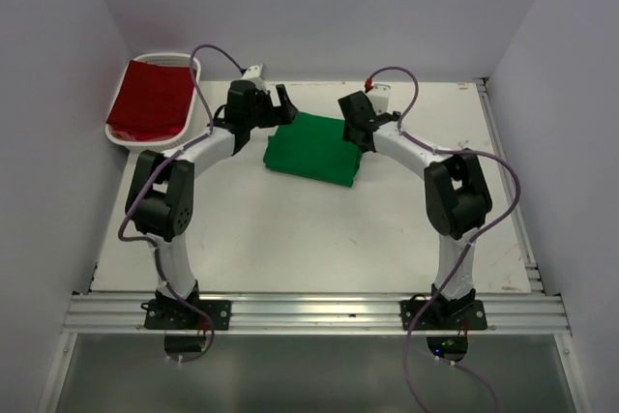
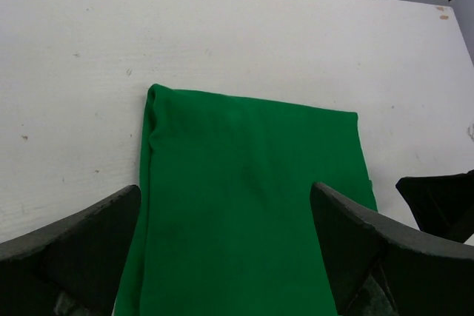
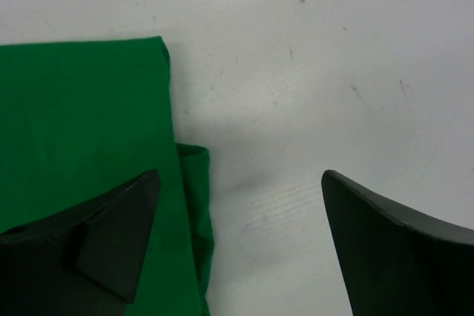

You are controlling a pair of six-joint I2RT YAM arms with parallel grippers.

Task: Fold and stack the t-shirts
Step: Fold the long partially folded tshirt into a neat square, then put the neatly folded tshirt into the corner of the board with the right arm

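So the green shirt [image 1: 314, 149] is lying as a folded rectangle on the table [image 1: 290, 239], toward the far middle, long axis running pretty much left to right with a slight tilt. The red shirt [image 1: 152, 99] is well apart from it, sitting in the basket [image 1: 166, 57] at the far-left corner. The left gripper [image 2: 226, 190] hangs right over the green one's left end, fingers [image 2: 81, 242] spread wide with the cloth running away between them, not pinching anything. The right gripper [image 3: 241, 177] is at the other end, also spread wide and holding nothing. It straddles the shirt's edge, so one finger sits above green cloth and the other above bare table. My guess is the green one is basically done and the red one is next. That one lies off to the left and farther back, so the left arm is clearly the nearer one to go reach into the basket.
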